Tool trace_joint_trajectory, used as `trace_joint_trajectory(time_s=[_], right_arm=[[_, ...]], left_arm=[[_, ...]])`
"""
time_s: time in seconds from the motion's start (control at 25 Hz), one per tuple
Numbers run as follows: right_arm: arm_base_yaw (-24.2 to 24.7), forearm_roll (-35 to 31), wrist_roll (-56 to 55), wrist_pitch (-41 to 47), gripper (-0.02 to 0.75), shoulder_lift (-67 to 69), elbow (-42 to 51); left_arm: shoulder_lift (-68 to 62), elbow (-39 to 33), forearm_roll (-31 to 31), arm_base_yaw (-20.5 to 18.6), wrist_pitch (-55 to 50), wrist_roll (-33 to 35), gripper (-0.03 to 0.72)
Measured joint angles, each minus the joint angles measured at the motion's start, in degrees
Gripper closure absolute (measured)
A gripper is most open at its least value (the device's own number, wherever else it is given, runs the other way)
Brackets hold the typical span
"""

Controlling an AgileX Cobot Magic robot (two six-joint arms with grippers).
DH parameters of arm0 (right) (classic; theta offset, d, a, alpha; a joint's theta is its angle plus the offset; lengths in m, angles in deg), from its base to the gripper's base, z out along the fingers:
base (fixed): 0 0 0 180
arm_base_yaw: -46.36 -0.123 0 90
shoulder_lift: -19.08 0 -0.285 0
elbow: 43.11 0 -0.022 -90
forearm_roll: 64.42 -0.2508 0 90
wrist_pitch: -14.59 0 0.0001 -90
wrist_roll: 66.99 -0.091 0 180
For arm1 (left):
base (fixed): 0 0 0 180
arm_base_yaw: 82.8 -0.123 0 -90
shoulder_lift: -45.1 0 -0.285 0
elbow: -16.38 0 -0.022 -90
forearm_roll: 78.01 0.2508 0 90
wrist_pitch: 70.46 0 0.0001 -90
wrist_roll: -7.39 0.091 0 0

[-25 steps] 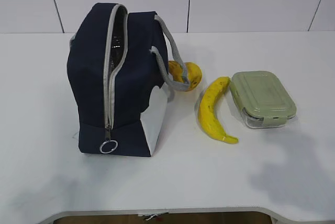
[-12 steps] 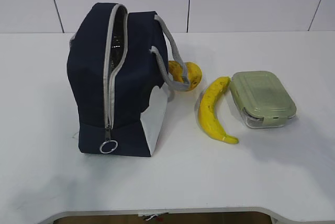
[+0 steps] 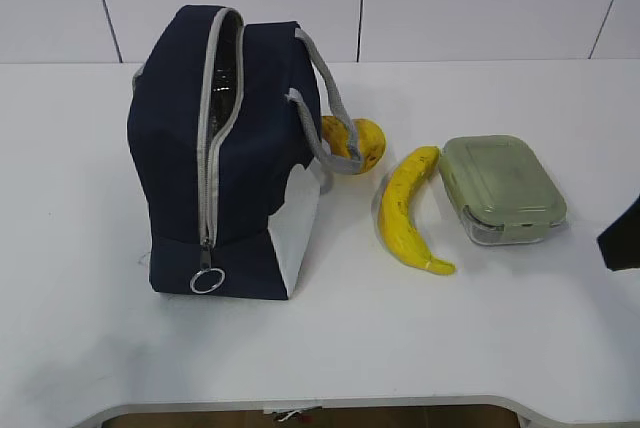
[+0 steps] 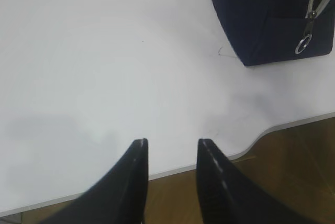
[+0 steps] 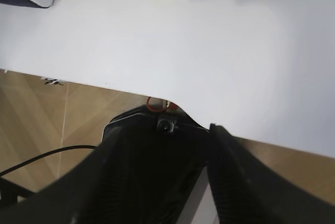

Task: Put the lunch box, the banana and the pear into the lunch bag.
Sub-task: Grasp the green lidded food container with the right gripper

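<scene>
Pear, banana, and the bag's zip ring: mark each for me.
pear [image 3: 366, 143], exterior view, on its rounded body right of the strap.
banana [image 3: 403, 216], exterior view, mid-length of the curve.
zip ring [image 3: 207, 280], exterior view, on the ring's rim.

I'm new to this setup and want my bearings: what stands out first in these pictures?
The navy lunch bag stands upright left of centre, its zip part open down the front. To its right lie the pear, partly behind a bag handle, then the banana and the green-lidded lunch box, all on the white table. Neither gripper holds anything.
</scene>
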Motion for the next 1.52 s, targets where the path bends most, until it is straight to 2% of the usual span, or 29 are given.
trace_joint_trajectory(time_s=[0.2,0.44,0.76,1.08,1.36,1.52], right_arm=[[0.00,-5.81,6.86,-0.45,0.335,7.80,-3.14],[1.24,-8.93,11.92,-0.77,0.335,14.55,-7.07],[12.11,-19.37,23.53,4.76,0.335,20.14,-11.16],[20.41,-23.91,29.41,5.62,0.335,27.67,-18.87],[21.72,-24.88,29.86,5.62,0.335,36.74,-25.54],[21.72,-24.42,29.99,5.62,0.335,38.88,-26.30]], left_arm=[[0.00,0.00,0.00,0.00,0.00,0.00,0.445],[0.00,0.00,0.10,0.00,0.00,0.00,0.445],[0.00,0.00,0.21,0.00,0.00,0.00,0.445],[0.00,0.00,0.21,0.00,0.00,0.00,0.445],[0.00,0.00,0.32,0.00,0.00,0.00,0.445],[0.00,0.00,0.32,0.00,0.00,0.00,0.445]])
